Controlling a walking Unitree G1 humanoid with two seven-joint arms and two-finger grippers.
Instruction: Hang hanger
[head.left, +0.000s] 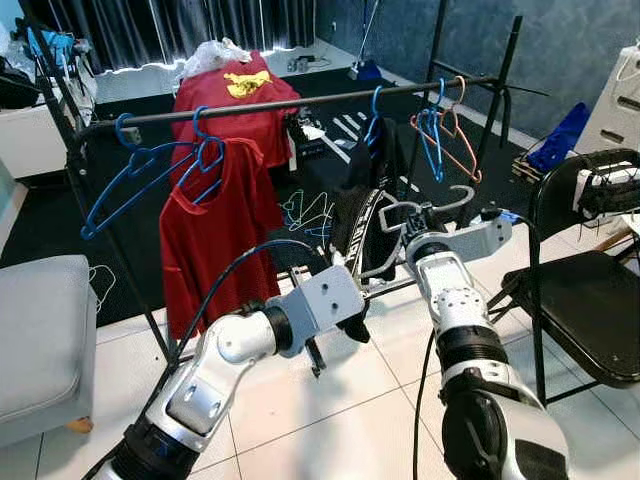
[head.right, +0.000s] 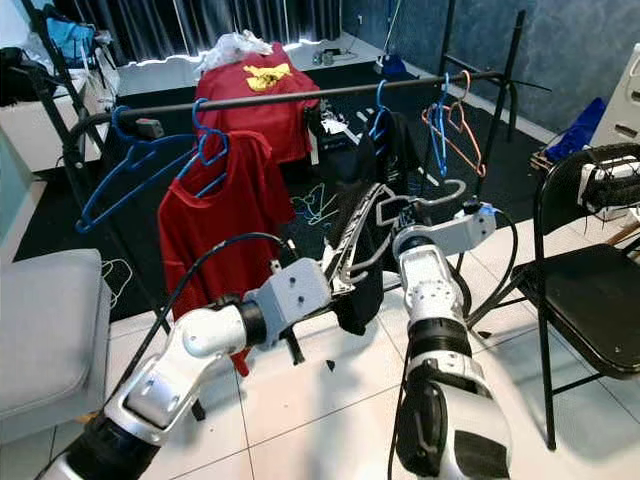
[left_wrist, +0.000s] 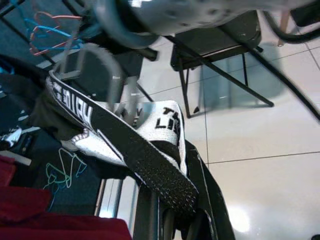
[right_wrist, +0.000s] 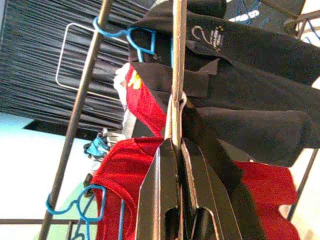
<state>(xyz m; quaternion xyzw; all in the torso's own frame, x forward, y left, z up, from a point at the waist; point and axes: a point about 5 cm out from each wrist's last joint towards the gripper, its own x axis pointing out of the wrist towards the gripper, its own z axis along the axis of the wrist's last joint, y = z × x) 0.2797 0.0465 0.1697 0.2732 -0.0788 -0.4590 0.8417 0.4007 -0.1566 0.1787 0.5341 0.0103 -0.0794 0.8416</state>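
A dark rail (head.left: 300, 101) crosses the rack, carrying blue hangers (head.left: 130, 170), a red shirt (head.left: 215, 230), a black garment (head.left: 385, 140) and blue and orange hangers (head.left: 440, 130). Below and in front of the rail, my right gripper (head.left: 400, 218) is shut on the neck of a grey wire hanger (head.left: 450, 198); its fingers (right_wrist: 170, 190) pinch the wire (right_wrist: 176, 75). A black and white garment (head.left: 360, 235) hangs from that hanger. Lower down, my left gripper (head.left: 330, 340) is shut on the garment's lower part (left_wrist: 135, 145).
A black folding chair (head.left: 590, 300) stands close on the right, with a white drawer unit behind it. A grey cushioned seat (head.left: 40, 340) is at the left. Behind the rack another red shirt (head.left: 235, 90) is draped, and loose hangers (head.left: 305, 210) lie on the dark floor.
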